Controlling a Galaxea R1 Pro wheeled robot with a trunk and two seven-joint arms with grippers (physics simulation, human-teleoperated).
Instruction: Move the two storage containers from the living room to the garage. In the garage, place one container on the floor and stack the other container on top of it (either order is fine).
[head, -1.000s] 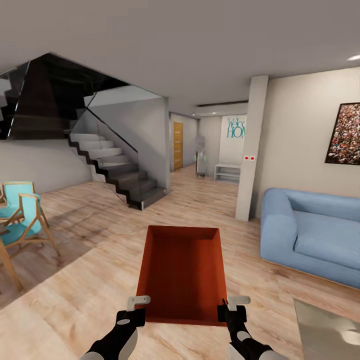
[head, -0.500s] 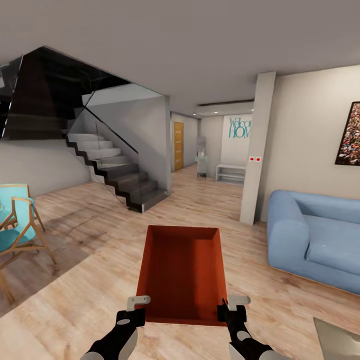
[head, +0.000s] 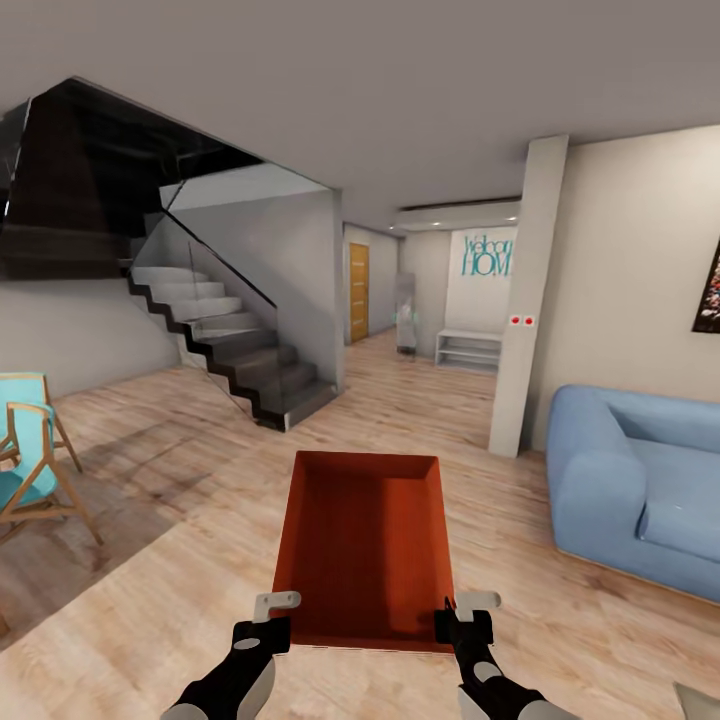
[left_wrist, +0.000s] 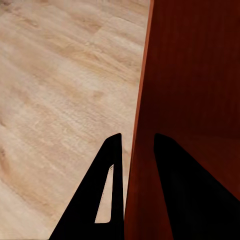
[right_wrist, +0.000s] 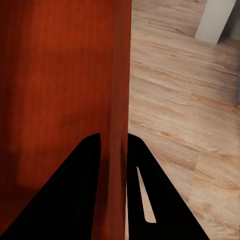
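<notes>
One orange-red open-top storage container (head: 365, 545) hangs in front of me above the light wood-plank living room floor (head: 180, 560). My left gripper (head: 272, 622) is shut on its near left wall, one finger inside and one outside, as the left wrist view shows on that wall (left_wrist: 145, 150). At the near right wall (right_wrist: 117, 100) my right gripper (head: 462, 620) is shut the same way. The container is empty and held level.
A blue sofa (head: 640, 490) stands at the right, past a white pillar (head: 525, 300). A dark staircase (head: 230, 350) with glass rail rises at left. A teal wooden chair (head: 30, 460) is at the far left. A hallway with an orange door (head: 358, 292) opens straight ahead.
The whole view has shifted: sofa and pillar slid right, the chair slid left and the stairs grew closer. The container and both grippers keep the same place in view.
</notes>
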